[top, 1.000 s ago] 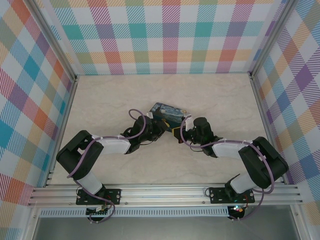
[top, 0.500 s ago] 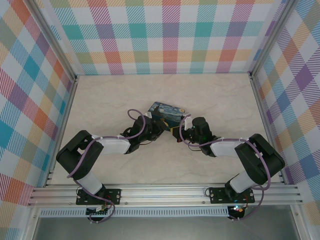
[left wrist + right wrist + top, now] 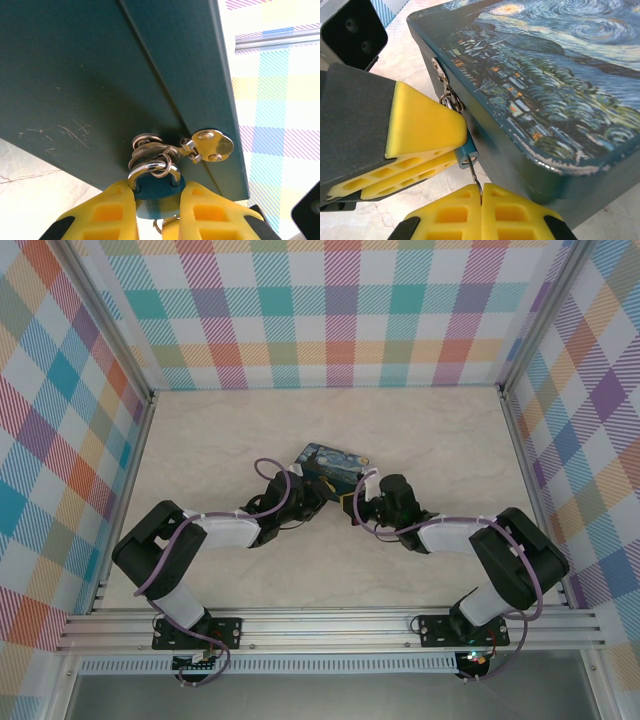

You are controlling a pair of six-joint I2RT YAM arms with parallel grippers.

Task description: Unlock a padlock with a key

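Padlock (image 3: pixel 468 148) hangs at the front wall of the tin (image 3: pixel 560 90), its shackle (image 3: pixel 150 170) threaded through the rings of the hasp (image 3: pixel 210 145); the tin sits on the worktop (image 3: pixel 407 60). Left gripper (image 3: pixel 157 197) is closed on the blue body, one yellow finger on each flank. Right gripper (image 3: pixel 481 197) is pinched fully together on the key (image 3: pixel 475 176), with just a thin sliver showing above the pads. Judged handling: both parts are light, rigid metal. The key is thin enough to bend or twist out of the soft pads, so you should hold it close to the bow and turn gently. Grip the padlock by the flat sides of its body, never the shackle, which must stay free to lift. Orientation: the padlock's long axis runs from the hasp down to the keyhole end, which faces the right gripper. The key's long axis lines up with it, tip meeting the base of the body. Depth of insertion cannot be told.
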